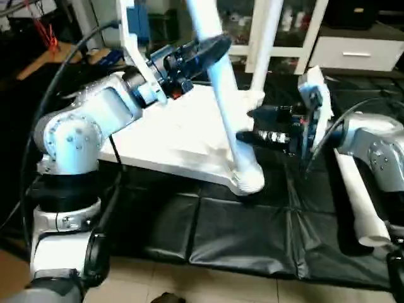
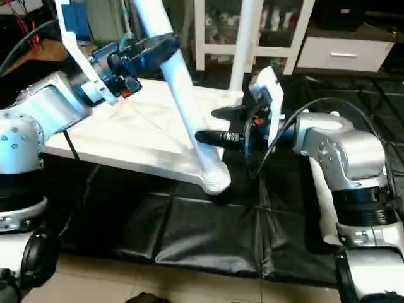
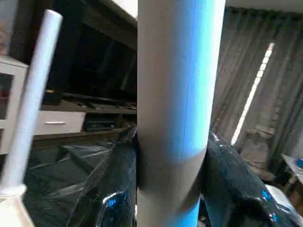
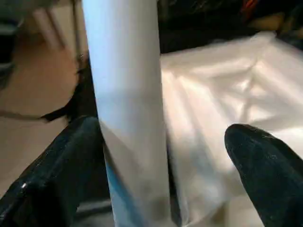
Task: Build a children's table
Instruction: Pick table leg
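**A:** What is sitting at the far left?

**B:** The robot's silver left forearm is reaching in over the white plastic square tabletop [image 1: 170,136], which is lying upside down on the black padded floor mat [image 1: 221,233]. The left gripper [image 1: 205,53] is clamping its two black fingers [image 3: 106,189] around a long white tapered tubular leg [image 1: 221,95], high on the shaft.

**A:** And where is that leg?

**B:** Its lower end is held free just in front of the near corner of the tabletop, and the shaft is leaning up and away to the left, out past the top of the head view.

**A:** Anything behind it?

**B:** A second white tubular leg [image 1: 265,44] is rising upright from the far corner of the tabletop, in front of the white glass-door cabinet [image 2: 278,31].

**A:** What is the right side doing?

**B:** The right gripper [image 1: 252,126] is pointing at the lower part of the leaning leg with its jaws spread wide. In the right wrist view one black finger [image 4: 57,175] is lying against the shaft while the other is standing well apart from it.

**A:** And further right?

**B:** A third white tubular leg [image 1: 363,208] is lying on the mat beneath the right forearm.
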You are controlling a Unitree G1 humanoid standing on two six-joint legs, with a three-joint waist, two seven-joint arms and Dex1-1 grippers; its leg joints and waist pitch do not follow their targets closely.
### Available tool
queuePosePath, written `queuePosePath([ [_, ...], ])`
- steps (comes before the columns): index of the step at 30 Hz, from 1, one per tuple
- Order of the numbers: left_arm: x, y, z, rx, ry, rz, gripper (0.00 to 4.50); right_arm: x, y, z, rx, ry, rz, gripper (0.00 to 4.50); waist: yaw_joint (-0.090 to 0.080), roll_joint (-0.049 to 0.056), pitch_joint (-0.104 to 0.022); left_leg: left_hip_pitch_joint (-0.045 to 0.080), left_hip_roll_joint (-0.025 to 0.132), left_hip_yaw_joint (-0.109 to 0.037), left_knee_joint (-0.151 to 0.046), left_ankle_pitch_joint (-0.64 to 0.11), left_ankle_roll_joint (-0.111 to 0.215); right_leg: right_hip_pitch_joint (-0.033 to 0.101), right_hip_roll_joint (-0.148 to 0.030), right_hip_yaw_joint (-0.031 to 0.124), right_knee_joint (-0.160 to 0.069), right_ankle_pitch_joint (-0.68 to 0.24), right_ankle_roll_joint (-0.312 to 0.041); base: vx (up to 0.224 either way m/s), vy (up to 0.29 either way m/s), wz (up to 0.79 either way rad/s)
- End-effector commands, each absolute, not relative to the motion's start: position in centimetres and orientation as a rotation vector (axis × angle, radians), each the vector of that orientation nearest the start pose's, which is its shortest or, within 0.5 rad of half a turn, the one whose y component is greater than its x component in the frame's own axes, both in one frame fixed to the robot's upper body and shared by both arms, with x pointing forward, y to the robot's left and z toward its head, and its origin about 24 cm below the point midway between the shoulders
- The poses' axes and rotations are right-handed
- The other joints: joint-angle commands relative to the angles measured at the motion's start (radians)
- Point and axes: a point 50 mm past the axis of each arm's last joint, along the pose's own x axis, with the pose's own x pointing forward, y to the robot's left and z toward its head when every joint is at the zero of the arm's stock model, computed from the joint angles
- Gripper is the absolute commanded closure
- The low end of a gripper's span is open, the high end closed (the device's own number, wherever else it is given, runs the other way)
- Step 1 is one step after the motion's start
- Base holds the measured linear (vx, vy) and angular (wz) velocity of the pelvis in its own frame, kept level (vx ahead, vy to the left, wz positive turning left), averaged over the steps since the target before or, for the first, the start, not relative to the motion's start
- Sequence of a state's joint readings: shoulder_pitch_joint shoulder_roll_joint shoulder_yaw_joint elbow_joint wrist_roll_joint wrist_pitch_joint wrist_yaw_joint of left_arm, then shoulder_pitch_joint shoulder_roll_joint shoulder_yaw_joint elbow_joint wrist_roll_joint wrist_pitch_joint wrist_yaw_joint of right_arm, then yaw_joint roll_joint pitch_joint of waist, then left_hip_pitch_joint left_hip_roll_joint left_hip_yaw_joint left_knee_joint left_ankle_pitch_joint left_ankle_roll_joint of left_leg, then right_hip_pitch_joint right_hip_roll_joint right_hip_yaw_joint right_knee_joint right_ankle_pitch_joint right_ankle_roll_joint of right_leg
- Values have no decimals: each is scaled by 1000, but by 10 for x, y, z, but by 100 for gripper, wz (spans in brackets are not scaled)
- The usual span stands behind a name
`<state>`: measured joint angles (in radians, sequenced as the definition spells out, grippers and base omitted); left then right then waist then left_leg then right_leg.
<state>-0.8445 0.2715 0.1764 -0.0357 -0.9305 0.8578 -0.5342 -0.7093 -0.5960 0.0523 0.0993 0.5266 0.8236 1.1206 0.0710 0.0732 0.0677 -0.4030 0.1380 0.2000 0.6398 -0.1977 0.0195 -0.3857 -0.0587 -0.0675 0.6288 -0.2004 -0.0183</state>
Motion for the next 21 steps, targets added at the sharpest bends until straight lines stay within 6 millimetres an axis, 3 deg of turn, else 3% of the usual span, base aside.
queuePosePath([
  [1, 305, 101, 276, -436, -196, -1232, 289, 315, -165, 181, 26, 345, 1239, 0, 4, -19, -79, 30, 96, -52, -69, -91, 38, 39, -105, 59, -70, -163, -235, 0, 0, 0],
  [3, 304, 99, 276, -439, -187, -1261, 289, 315, -164, 179, 47, 353, 1265, 0, 5, -22, -78, 31, 96, -51, -69, -106, 34, 39, -107, 60, -72, -181, -239, 0, 0, 0],
  [6, 302, 96, 273, -412, -168, -1281, 289, 311, -164, 180, 81, 360, 1317, 0, 10, -17, -78, 33, 98, -53, -70, -117, 27, 38, -107, 60, -74, -210, -231, 0, 0, 0],
  [13, 302, 94, 273, -377, -147, -1319, 289, 297, -170, 176, 46, 433, 1420, 0, 23, -18, -81, 33, 100, -53, -68, -93, 32, 39, -106, 60, -69, -165, -229, 0, 0, 0],
  [21, 302, 91, 272, -357, -135, -1335, 289, 291, -167, 164, -26, 483, 1453, 0, 19, -17, -79, 33, 100, -53, -69, -117, 24, 37, -107, 61, -74, -211, -226, 0, 0, 0],
])
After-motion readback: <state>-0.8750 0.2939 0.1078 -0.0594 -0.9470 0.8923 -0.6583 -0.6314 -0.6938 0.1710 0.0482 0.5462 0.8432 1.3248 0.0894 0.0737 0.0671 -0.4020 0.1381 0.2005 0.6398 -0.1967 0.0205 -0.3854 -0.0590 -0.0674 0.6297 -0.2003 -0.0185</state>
